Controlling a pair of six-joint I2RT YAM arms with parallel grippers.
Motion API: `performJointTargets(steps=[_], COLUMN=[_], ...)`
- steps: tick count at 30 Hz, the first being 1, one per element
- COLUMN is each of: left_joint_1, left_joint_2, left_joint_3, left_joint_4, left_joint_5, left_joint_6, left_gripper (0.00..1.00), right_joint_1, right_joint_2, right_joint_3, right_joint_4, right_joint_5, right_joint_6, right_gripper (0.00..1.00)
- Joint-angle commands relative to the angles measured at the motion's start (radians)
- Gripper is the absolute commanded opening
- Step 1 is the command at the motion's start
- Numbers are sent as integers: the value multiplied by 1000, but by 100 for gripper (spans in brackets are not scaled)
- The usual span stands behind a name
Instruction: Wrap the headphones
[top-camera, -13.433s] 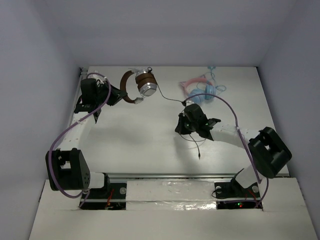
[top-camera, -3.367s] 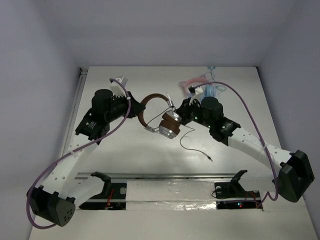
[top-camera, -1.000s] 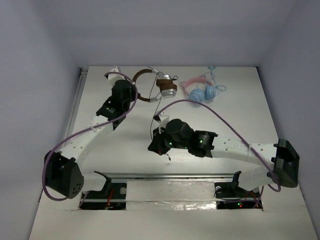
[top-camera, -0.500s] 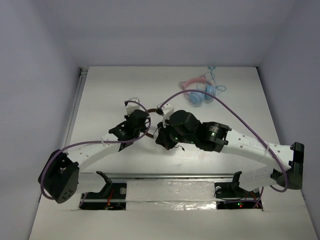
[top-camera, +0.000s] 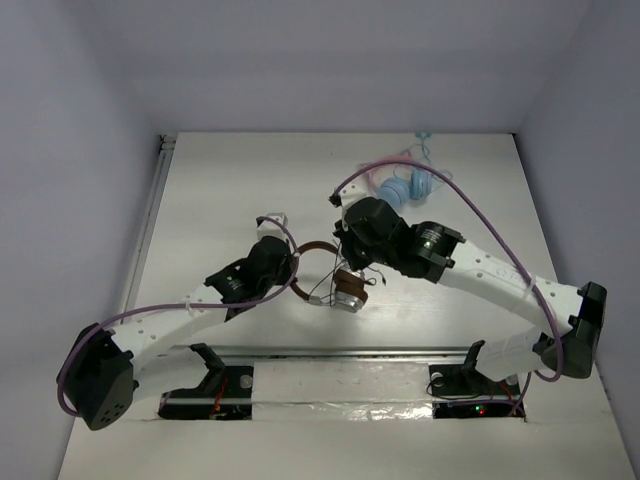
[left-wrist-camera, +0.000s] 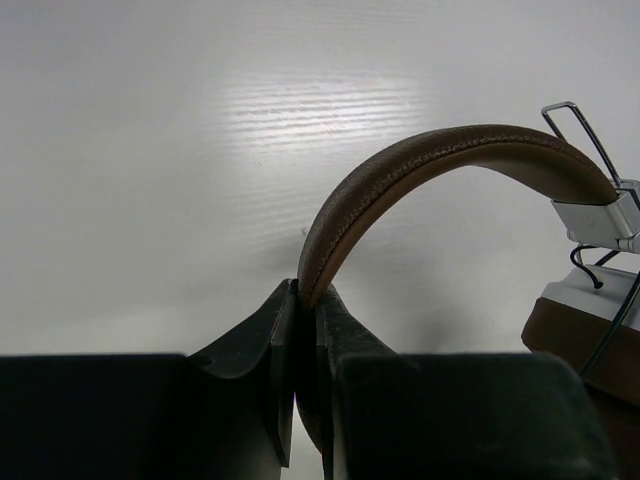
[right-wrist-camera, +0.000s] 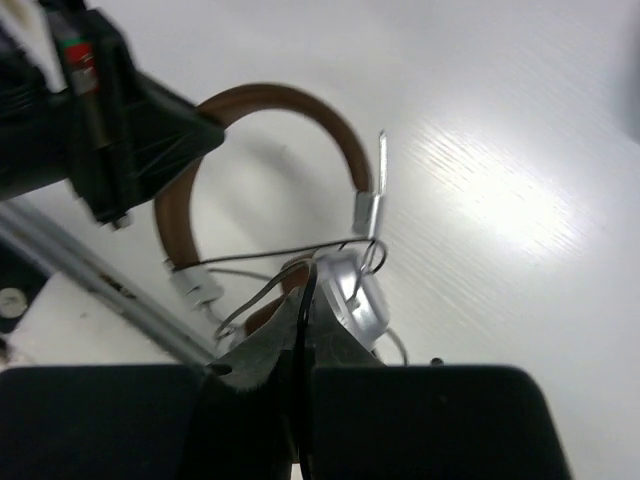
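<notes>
Headphones (top-camera: 346, 296) at lower centre seem light: left gripper (left-wrist-camera: 298, 290) clamps the stiff headband (left-wrist-camera: 420, 160), the best hold, while right gripper (right-wrist-camera: 305, 280) pinches the limp cable (right-wrist-camera: 258, 298).

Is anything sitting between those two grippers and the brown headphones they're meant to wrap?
Nothing visible does. The left gripper is shut on the brown headband of the headphones, and the right gripper pinches their thin cable near the earcups. The pink-and-blue pair lies apart, farther back.
</notes>
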Motion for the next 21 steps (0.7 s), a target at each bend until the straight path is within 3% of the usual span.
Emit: performJointTargets(steps=[1,8,13,21], left_joint_1=[-20,-31,-31,32], left_joint_2=[-42,-62,-92,-124], left_joint_3=[5,40,70,113], left_joint_4=[14,-2,-35,11], left_joint_5=[78,118,106,239], left_joint_6=[2,21,18,28], left_gripper=[0,0,0,0], right_joint_1=[-12,-71,-104,-133], right_joint_2=[24,69,38,-32], right_joint_3=[65,56,-47,-180], right_joint_4=[-17,8,95,201], right_joint_5=[92,192,235,200], right_joint_6=[-60,-79,-34,44], right_gripper=[0,0,0,0])
